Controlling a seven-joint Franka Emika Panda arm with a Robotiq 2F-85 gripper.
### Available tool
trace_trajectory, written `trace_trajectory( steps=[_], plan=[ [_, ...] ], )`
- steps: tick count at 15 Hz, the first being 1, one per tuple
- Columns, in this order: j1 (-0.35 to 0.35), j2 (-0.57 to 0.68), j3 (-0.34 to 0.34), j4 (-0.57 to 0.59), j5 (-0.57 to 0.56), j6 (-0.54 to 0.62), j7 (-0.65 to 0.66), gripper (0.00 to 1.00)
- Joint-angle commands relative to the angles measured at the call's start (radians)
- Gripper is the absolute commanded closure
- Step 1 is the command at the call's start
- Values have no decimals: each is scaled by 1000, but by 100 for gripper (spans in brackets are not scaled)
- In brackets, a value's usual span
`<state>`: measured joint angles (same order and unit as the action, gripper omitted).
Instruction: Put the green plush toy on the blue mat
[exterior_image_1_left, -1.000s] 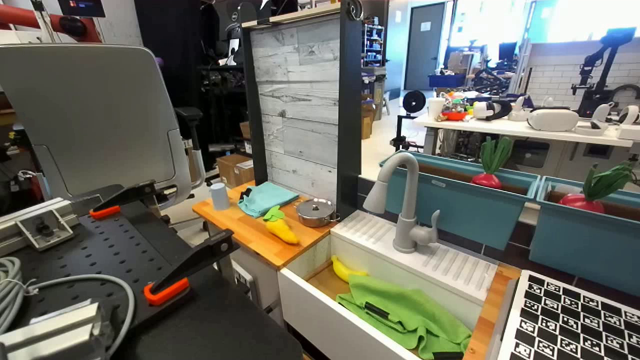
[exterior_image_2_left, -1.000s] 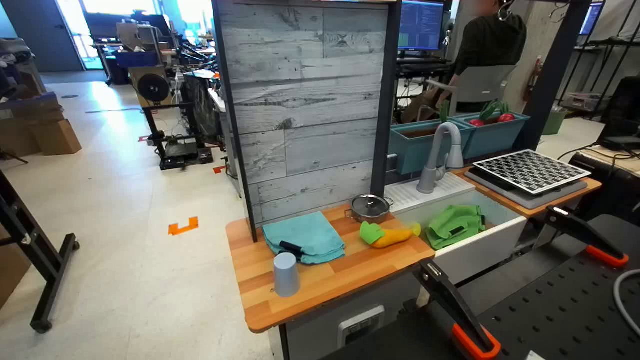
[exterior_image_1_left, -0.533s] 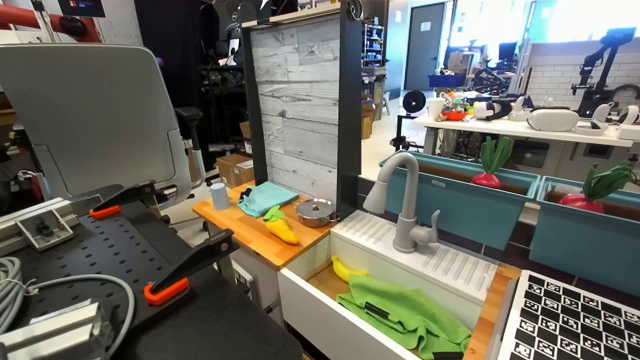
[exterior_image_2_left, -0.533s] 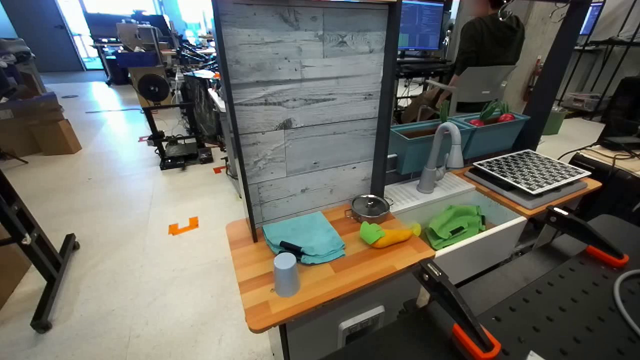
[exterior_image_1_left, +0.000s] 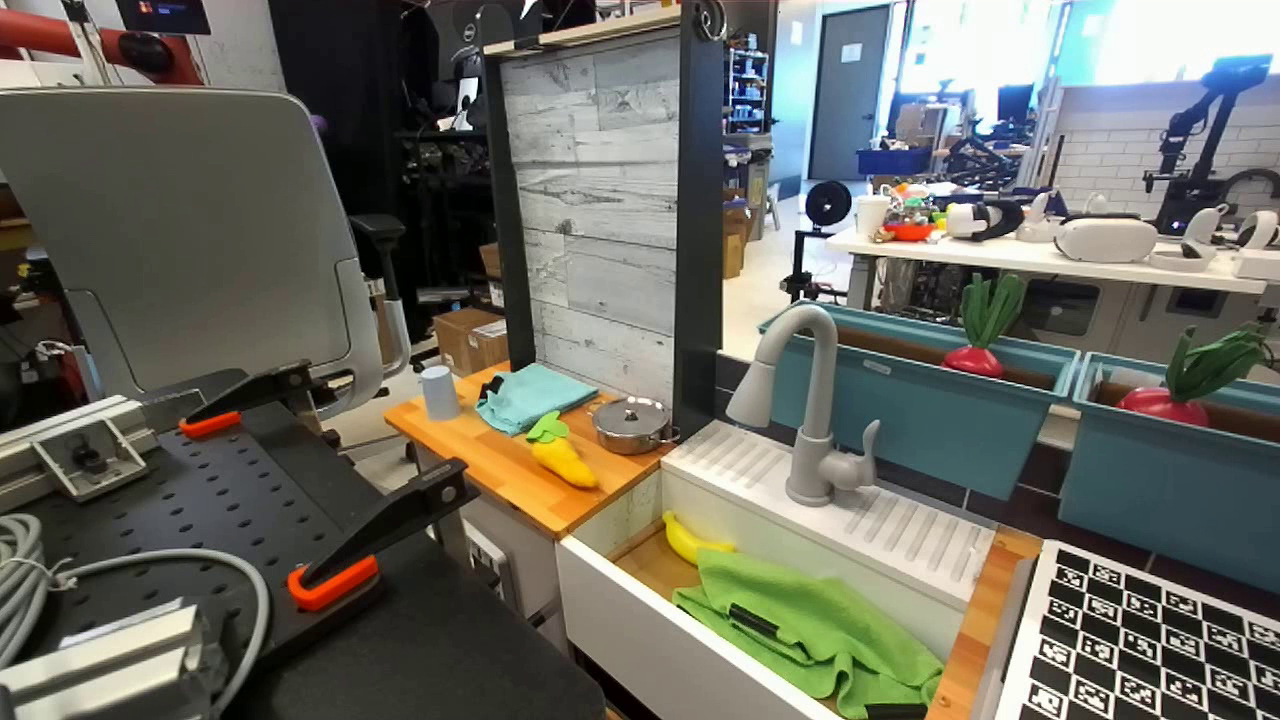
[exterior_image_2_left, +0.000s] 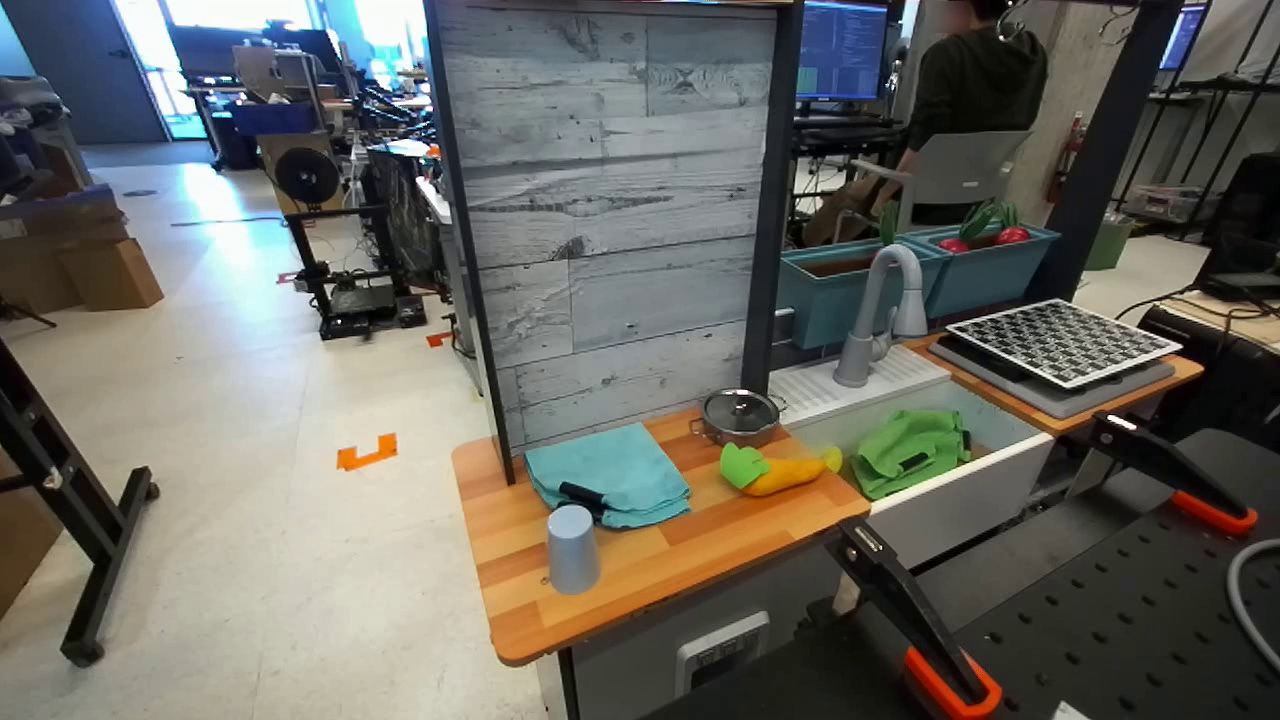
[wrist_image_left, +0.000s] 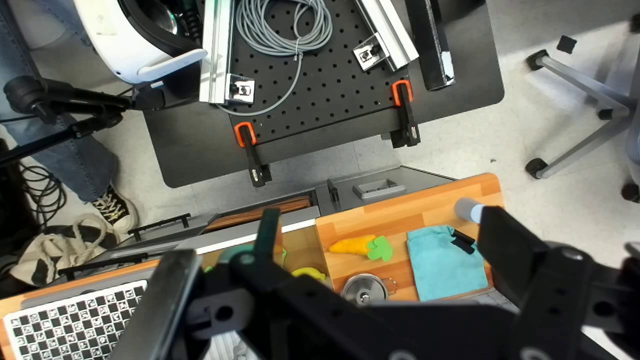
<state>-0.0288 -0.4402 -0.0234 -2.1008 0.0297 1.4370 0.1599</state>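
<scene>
The green plush toy (exterior_image_1_left: 562, 462) has a yellow-orange tapered body and green leaves. It lies on the wooden counter in both exterior views (exterior_image_2_left: 785, 475), apart from the blue mat. The blue mat (exterior_image_2_left: 605, 470) is a folded teal cloth with a black tag, flat on the counter; it also shows in an exterior view (exterior_image_1_left: 535, 397). In the wrist view, the toy (wrist_image_left: 350, 245) and the mat (wrist_image_left: 440, 265) show in the gap between the fingers, well beyond them. My gripper (wrist_image_left: 382, 212) is wide open and empty, high over the scene. It is outside both exterior views.
A grey-blue cup (exterior_image_2_left: 573, 550) stands near the mat. A lidded metal pot (exterior_image_2_left: 740, 418) stands behind the toy. Beside the counter, the sink (exterior_image_1_left: 640, 610) holds a yellow banana (exterior_image_1_left: 695, 540) and a green cloth (exterior_image_1_left: 830, 620). A tall faucet (exterior_image_1_left: 820, 420) and an upright panel (exterior_image_1_left: 600, 200) rise behind.
The toy and the mat have not moved. In an exterior view the person seated in the background has shifted slightly left.
</scene>
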Motion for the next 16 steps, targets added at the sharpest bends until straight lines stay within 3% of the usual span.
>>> trace_trajectory(
  steps=[1,9,13,16],
  plan=[
    [-9,1,7,2,2,-2,-3,0],
    [-9,1,7,2,2,-2,-3,0],
    [-5,16,37,-40,-43,78,12,0],
    [-7,35,52,-109,-108,204,11,0]
  ],
)
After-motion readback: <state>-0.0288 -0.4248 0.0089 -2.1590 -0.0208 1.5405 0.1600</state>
